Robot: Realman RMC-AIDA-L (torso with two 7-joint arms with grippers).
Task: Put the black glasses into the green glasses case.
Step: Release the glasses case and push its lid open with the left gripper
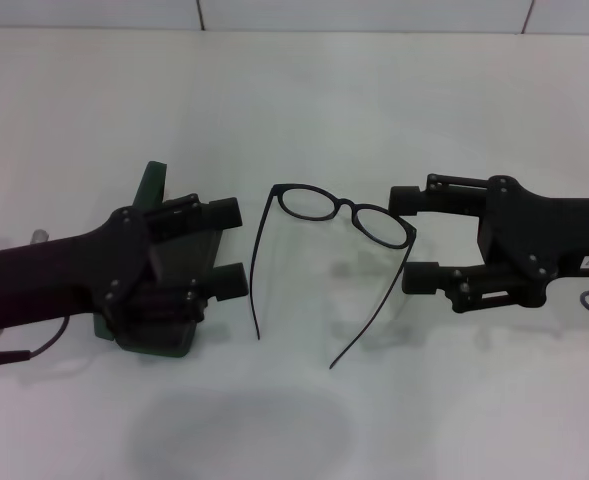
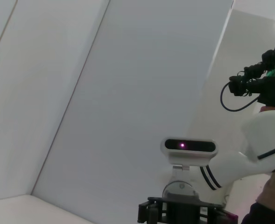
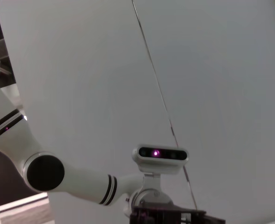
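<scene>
Head view showed the black glasses (image 1: 342,212) unfolded at mid-desk, between the spread-fingered right gripper (image 1: 412,235) and the spread-fingered left gripper (image 1: 230,246) above the green glasses case (image 1: 152,190) toward the left edge. The frame looked light and fragile, probably best pinched at the hinge corner.

Black screwed grippers (image 1: 229,247), white arms (image 3: 67,175)

Black glasses (image 1: 339,215) unfolded on table — green glasses case (image 1: 152,195) left, partly hidden.

Black glasses (image 1: 326,262) between both tools, touching neither.
</scene>
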